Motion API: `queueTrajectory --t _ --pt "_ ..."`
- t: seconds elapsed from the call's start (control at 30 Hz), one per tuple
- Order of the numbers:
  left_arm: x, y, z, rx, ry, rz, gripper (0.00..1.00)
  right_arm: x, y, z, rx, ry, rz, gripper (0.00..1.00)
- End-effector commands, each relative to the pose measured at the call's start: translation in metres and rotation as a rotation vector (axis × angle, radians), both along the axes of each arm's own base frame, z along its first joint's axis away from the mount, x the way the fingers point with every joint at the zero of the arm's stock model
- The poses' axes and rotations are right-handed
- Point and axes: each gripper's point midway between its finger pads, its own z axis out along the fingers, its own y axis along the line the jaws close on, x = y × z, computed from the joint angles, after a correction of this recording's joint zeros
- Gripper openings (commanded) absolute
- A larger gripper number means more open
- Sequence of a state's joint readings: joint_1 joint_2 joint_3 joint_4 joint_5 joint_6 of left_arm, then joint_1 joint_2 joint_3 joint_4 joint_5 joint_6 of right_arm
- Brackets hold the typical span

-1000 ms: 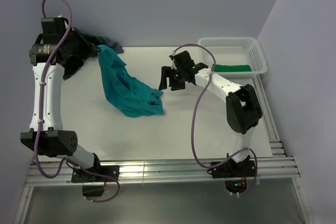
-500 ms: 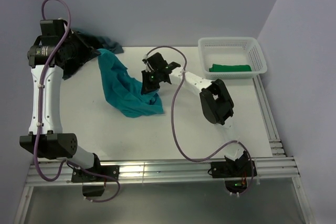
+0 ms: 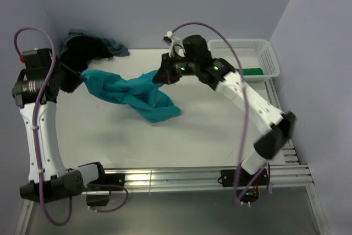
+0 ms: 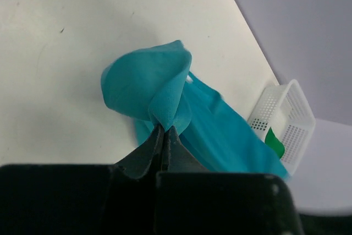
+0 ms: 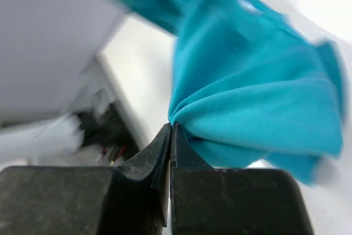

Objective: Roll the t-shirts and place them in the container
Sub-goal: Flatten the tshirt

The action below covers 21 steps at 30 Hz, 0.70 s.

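Observation:
A bright teal t-shirt (image 3: 132, 93) hangs stretched between my two grippers above the table, its lower folds sagging toward the middle. At its left end my left gripper (image 3: 81, 75) is shut on a pinch of the cloth (image 4: 165, 89). My right gripper (image 3: 159, 76) is shut on the right end, the fabric (image 5: 258, 108) bunched at its closed tips (image 5: 171, 127). A heap of black and dusty blue t-shirts (image 3: 88, 47) lies at the back left. A green t-shirt (image 3: 252, 71) lies in the white basket.
The white lattice basket (image 3: 269, 59) stands at the back right, partly behind my right arm (image 3: 247, 97). Pale lavender walls close the back and both sides. A metal rail (image 3: 165, 177) runs along the near edge.
My right gripper swept left to the teal t-shirt, shut on it and lifted it up and back. The left gripper moved down and left, so the shirt now spans between both.

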<state>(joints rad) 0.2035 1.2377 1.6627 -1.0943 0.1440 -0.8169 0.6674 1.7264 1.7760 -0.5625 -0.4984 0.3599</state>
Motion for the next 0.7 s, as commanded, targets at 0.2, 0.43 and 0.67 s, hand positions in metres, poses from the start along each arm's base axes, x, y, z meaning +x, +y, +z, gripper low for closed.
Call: queueTrajectory --t 0.2,0.43,0.67 --pt "-0.039 0.002 0.015 0.019 -0.13 0.082 0.0 -0.037 -0.056 0.094 0.123 -0.248 -0.006 0.0" --pt "-0.027 -0.004 0.0 -0.001 -0.165 0.047 0.0 0.13 0.024 0.073 0.22 -0.121 -0.107 0.08" --pt "-0.029 -0.002 -0.008 0.011 -0.161 0.049 0.0 0.104 0.02 -0.03 0.063 0.111 -0.117 1.0"
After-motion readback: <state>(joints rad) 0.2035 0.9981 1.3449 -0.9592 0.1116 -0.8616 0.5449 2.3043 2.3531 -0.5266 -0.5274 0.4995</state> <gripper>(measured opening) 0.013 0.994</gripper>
